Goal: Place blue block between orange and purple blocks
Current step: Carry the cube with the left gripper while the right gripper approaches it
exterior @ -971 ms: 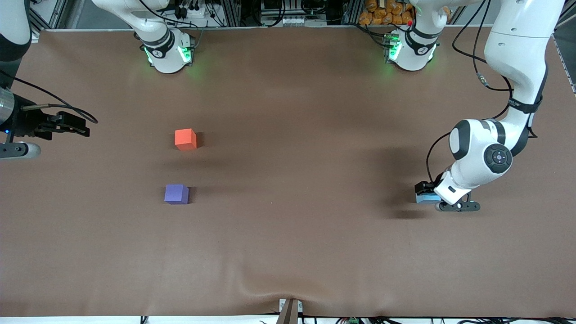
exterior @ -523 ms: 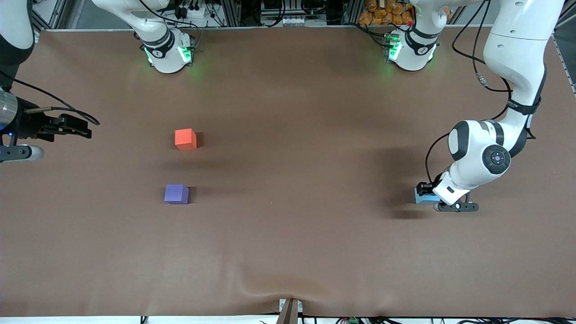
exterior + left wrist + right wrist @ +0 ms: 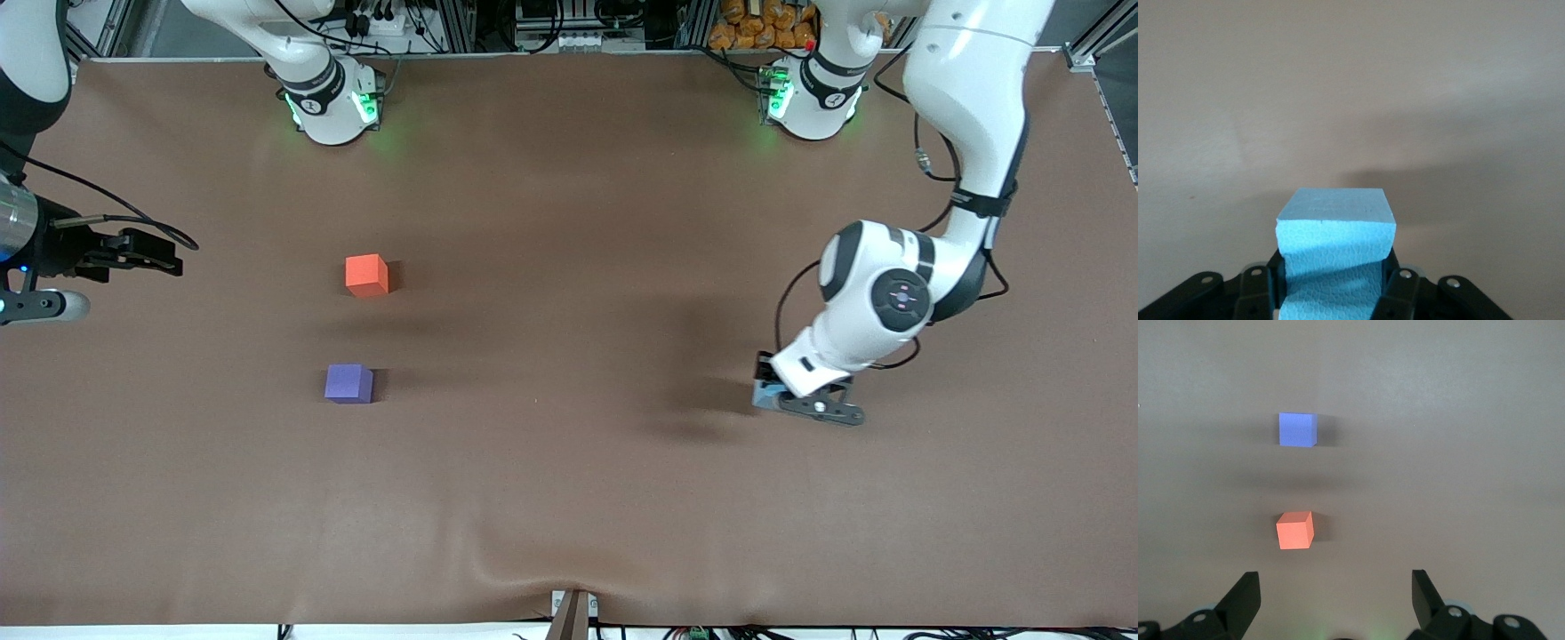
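Note:
My left gripper (image 3: 768, 392) is shut on the sky-blue block (image 3: 763, 395), holding it a little above the table at the left arm's end. In the left wrist view the blue block (image 3: 1336, 230) sits squeezed between the black fingers (image 3: 1397, 293). The orange block (image 3: 366, 274) and the purple block (image 3: 348, 383) rest on the table toward the right arm's end, the purple one nearer the front camera, with a gap between them. My right gripper (image 3: 167, 256) waits open over the table's edge at the right arm's end; its wrist view shows the orange block (image 3: 1295, 529) and the purple block (image 3: 1297, 429).
The brown table cover (image 3: 569, 498) has a wrinkle near its front edge. The two arm bases (image 3: 333, 102) with green lights stand at the back. Cables hang from the left arm (image 3: 933, 160).
The left gripper shut on the blue block, lifted it off the table and carried it a short way toward the right arm's end. The right gripper barely shifted.

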Robot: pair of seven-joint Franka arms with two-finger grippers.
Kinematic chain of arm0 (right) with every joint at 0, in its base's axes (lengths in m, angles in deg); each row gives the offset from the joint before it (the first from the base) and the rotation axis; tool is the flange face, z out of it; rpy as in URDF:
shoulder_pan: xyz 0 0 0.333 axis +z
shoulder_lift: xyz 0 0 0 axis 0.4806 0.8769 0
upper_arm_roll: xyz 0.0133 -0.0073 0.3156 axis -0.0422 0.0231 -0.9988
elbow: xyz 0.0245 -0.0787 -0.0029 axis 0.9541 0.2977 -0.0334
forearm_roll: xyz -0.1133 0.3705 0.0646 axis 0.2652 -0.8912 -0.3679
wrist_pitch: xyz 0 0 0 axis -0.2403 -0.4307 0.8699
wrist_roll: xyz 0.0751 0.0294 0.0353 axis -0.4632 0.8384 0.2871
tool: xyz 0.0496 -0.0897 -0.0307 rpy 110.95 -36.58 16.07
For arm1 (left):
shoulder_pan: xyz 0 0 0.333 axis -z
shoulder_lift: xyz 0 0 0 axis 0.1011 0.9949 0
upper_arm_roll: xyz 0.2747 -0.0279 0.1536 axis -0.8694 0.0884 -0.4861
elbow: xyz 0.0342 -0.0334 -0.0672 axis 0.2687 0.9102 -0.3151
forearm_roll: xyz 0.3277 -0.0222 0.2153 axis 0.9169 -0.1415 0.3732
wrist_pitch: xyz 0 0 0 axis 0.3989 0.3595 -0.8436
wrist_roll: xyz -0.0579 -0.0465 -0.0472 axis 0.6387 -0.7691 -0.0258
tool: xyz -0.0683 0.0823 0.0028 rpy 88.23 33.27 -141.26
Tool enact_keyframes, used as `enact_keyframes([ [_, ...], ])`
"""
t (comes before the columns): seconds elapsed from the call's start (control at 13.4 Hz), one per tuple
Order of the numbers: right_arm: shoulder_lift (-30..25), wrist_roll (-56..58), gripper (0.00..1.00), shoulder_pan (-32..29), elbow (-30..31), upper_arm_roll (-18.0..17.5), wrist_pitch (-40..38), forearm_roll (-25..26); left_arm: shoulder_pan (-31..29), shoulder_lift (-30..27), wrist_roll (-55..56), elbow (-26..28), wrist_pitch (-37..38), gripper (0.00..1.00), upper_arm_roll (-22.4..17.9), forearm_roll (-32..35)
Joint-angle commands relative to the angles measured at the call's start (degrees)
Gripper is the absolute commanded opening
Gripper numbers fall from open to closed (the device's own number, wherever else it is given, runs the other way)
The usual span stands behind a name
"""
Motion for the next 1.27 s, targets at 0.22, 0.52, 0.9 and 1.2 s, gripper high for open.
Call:
enact_keyframes([
  [0.22,2.85,-0.16,1.0,-1.52,-1.15,0.21,2.26,-0.33,11.25,3.04,9.43,-11.26,4.61,0.0,-0.45,-2.03],
  [0.52,3.21,-1.12,1.0,0.4,-1.07,0.04,4.73,-0.95,19.61,7.34,15.92,-18.11,6.28,0.0,-0.54,-5.47],
  [0.9,4.26,-23.05,1.0,2.51,-0.8,-0.05,4.82,-6.83,28.31,15.78,28.31,-29.62,7.08,0.0,-1.06,-5.73],
  [1.2,5.66,-36.16,1.0,6.99,-0.98,-0.05,4.91,-7.1,34.98,24.02,37.97,-35.77,6.55,0.0,-2.81,-5.74],
])
